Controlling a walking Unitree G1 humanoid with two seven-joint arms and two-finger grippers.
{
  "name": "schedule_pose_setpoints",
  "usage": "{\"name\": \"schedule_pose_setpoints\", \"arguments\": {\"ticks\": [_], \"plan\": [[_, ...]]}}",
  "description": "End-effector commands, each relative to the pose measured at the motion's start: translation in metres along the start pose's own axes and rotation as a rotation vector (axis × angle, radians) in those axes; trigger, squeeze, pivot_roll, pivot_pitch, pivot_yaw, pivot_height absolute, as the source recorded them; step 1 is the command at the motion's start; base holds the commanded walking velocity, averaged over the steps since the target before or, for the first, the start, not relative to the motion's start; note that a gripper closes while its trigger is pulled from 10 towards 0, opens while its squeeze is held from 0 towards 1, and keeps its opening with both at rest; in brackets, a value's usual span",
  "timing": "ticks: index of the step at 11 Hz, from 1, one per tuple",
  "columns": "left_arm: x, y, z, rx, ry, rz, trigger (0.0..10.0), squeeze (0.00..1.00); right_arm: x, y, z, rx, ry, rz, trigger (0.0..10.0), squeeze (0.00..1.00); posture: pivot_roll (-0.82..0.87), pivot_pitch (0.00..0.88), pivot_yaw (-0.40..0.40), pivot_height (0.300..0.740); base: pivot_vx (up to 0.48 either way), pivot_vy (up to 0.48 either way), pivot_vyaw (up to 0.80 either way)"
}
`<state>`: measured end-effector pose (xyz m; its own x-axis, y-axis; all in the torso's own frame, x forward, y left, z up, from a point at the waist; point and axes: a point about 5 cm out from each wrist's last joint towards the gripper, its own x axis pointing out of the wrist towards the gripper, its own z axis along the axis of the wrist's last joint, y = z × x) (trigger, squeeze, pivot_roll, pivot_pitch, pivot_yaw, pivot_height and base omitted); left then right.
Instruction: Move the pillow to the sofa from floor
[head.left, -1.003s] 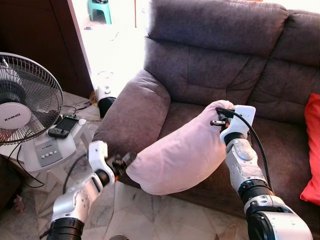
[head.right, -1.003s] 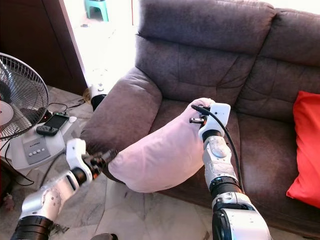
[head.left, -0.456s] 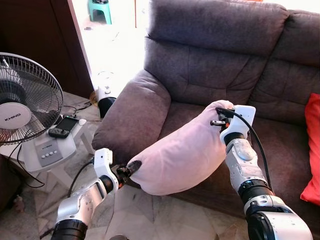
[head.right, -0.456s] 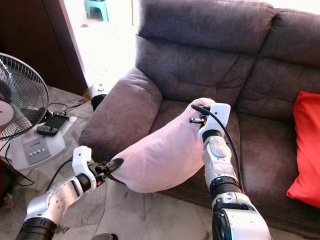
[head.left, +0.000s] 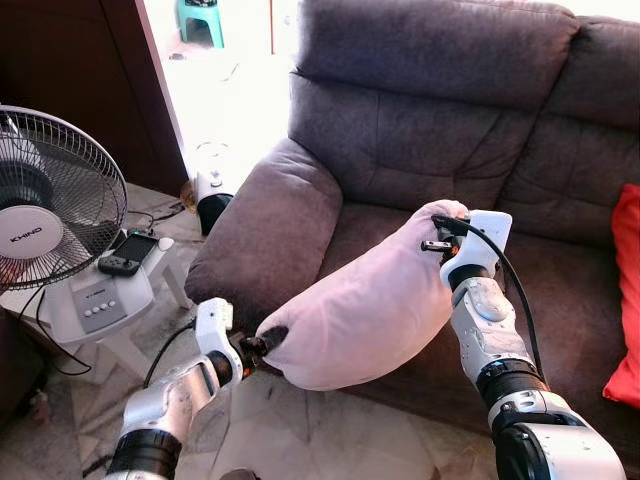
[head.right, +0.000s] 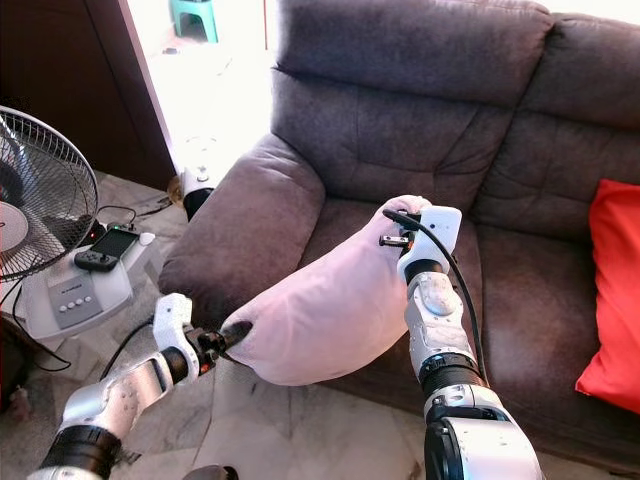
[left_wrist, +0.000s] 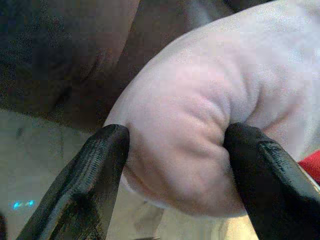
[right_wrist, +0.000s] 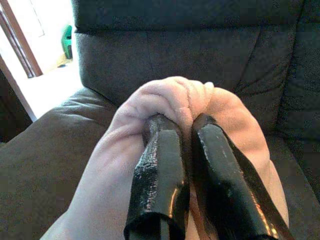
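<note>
A pale pink pillow hangs slanted in front of the dark grey sofa, its upper end over the seat and its lower end off the seat's front edge above the floor. My right gripper is shut on the pillow's bunched top corner; the right wrist view has both fingers pinching a fold of the pillow. My left gripper holds the lower left end. In the left wrist view its fingers press into the pillow from both sides.
The sofa's armrest rises just behind the left gripper. A standing fan and a white stool with a handheld device stand at the left. A red cushion lies on the right seat. Tiled floor lies below.
My left arm has dropped lower and moved in toward the sofa, but the pillow's lower end stayed about where it was. The right gripper and the pillow's top corner have stayed in place.
</note>
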<state>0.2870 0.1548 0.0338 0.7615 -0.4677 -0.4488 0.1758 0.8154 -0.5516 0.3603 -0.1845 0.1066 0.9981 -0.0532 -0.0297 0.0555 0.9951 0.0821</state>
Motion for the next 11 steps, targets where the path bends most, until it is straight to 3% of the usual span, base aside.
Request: {"name": "schedule_pose_setpoints", "arguments": {"ticks": [1,2,3,4,9,11], "plan": [[0.002,0.004,-0.007,0.005,0.050,0.047,10.0,0.00,-0.002,-0.003,-0.004,0.004,0.025,-0.012,10.0,0.00,0.09,0.096,-0.049,0.740,0.000,0.000,0.00],[0.003,0.003,-0.007,0.005,0.043,0.036,10.0,0.00,-0.001,-0.003,-0.004,0.004,0.024,-0.012,10.0,0.00,0.09,0.098,-0.049,0.740,0.000,0.000,0.00],[0.004,0.001,-0.008,0.007,0.042,0.031,2.9,0.00,-0.001,-0.004,-0.004,0.003,0.023,-0.012,10.0,0.00,0.09,0.099,-0.050,0.740,0.000,0.000,0.00],[0.004,0.002,-0.009,-0.001,0.040,0.036,0.0,0.00,-0.001,-0.004,-0.004,0.003,0.022,-0.012,10.0,0.00,0.09,0.100,-0.051,0.740,0.000,0.000,0.00],[0.004,0.004,-0.008,-0.002,0.025,0.039,0.0,0.00,-0.001,-0.001,-0.004,0.001,0.022,-0.004,10.0,0.00,0.09,0.099,-0.054,0.740,0.000,0.000,0.00],[0.002,0.010,0.001,-0.010,-0.052,0.092,0.0,0.00,-0.001,-0.001,-0.004,0.000,0.022,-0.004,10.0,0.00,0.09,0.098,-0.053,0.740,0.000,0.000,0.00]]}}
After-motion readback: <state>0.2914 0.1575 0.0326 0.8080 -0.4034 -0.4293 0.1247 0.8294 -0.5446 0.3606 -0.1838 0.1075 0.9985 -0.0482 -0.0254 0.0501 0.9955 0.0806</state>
